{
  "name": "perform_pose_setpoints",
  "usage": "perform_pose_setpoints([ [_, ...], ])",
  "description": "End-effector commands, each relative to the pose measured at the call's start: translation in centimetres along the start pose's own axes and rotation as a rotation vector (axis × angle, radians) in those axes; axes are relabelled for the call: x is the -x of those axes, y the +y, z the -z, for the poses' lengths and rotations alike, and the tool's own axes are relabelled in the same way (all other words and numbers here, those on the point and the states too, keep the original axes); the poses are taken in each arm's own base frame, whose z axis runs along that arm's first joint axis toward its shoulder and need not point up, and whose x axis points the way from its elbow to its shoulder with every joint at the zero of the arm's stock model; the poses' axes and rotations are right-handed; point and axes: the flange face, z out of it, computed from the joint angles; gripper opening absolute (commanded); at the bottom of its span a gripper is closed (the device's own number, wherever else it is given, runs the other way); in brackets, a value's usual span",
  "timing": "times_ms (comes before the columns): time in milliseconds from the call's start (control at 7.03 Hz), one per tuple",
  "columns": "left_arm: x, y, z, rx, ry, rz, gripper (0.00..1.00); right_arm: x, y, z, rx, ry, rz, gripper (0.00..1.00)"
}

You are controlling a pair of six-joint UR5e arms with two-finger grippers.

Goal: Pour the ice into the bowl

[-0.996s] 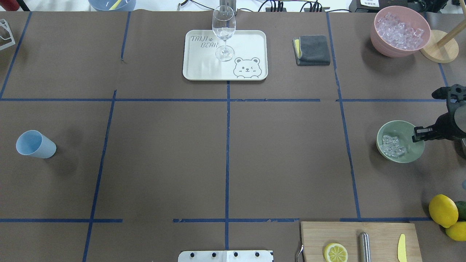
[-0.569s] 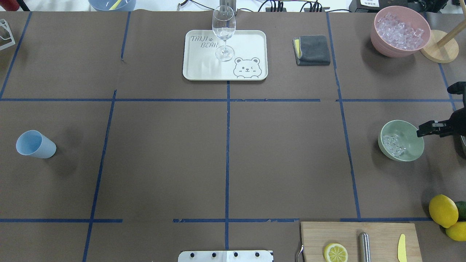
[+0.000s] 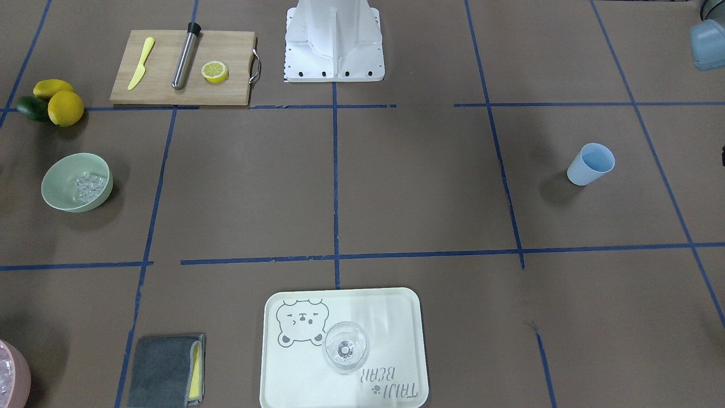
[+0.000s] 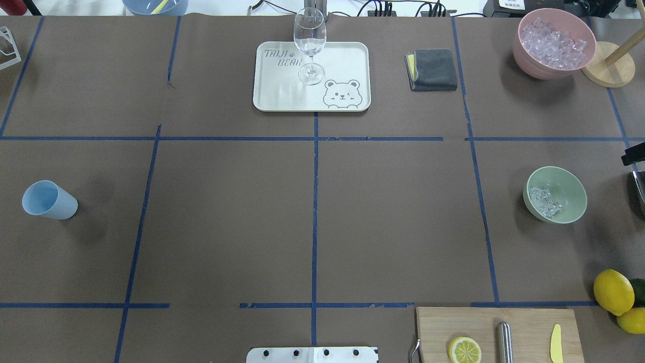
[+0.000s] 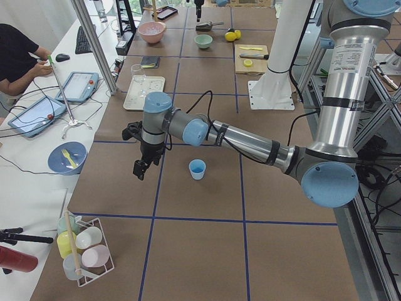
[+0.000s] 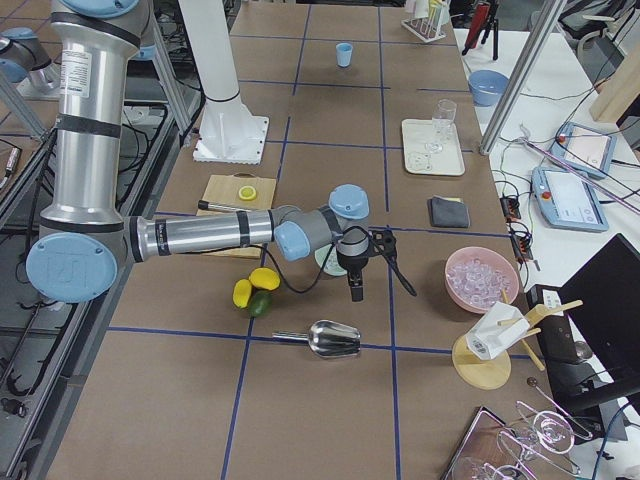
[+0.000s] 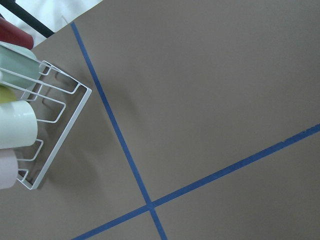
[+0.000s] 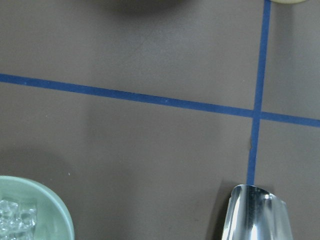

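The ice [image 4: 545,201] lies as a small heap of clear cubes inside the bowl [image 4: 572,199]. Read all clock directions from the overhead view, with 12 o'clock pointing away from the robot. The bowl stands upright on the table at the 3 o'clock side, well apart from the centre tape cross. Inside the bowl, the heap sits toward 8 o'clock of the floor, and the floor toward 3 o'clock is bare.

Locate the pink container [image 4: 524,55] at 12 o'clock from the bowl. It holds a larger heap of cubes [image 4: 553,40]. The lemons [image 4: 613,291] lie at 5 o'clock from the bowl. A metal scoop [image 6: 335,340] lies on the table at 3 o'clock from the bowl, apart from it.

The right gripper [image 6: 355,288] hangs above the table near the bowl, at about 2 o'clock from it, fingers pointing down. Only a black sliver of it shows at the overhead view's edge, so you cannot tell how wide the jaws stand.

The left gripper [image 5: 138,169] hangs above the table at about 12 o'clock from the light blue cup [image 4: 49,199], near it but apart. It shows only in the side view, with its jaws wide open.
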Motion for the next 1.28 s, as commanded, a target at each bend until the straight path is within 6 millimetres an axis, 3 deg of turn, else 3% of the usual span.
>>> perform_pose_setpoints([
  [0,2.8,1.3,1.1,0.016,0.086,0.06,1.0,-4.9,0.6,4.5,0.023,-0.132,-0.032,1.0],
  [142,6.1,3.8,-0.9,0.041,0.161,0.048,1.0,-6.5,1.8,5.5,0.015,-0.192,-0.083,1.0],
  [285,8.9,6.3,-4.1,0.073,0.248,0.045,1.0,-7.5,2.6,5.8,0.009,-0.204,-0.092,1.0],
  [427,9.9,8.7,-7.1,0.101,0.319,0.061,1.0,-8.7,3.5,5.9,0.004,-0.202,-0.092,1.0],
  [712,10.0,11.1,-8.2,0.131,0.317,0.124,1.0,-10.1,5.1,5.8,0.004,-0.192,-0.119,1.0],
  [854,9.9,11.2,-8.1,0.132,0.315,0.132,1.0,-10.3,5.0,5.7,0.001,-0.178,-0.117,1.0],
  [996,9.8,11.0,-7.8,0.131,0.31,0.156,1.0,-11.7,5.7,4.0,0.031,-0.168,-0.146,1.0],
  [1138,9.7,10.7,-7.4,0.128,0.305,0.175,1.0,-11.5,4.9,4.4,0.022,-0.168,-0.148,1.0],
])
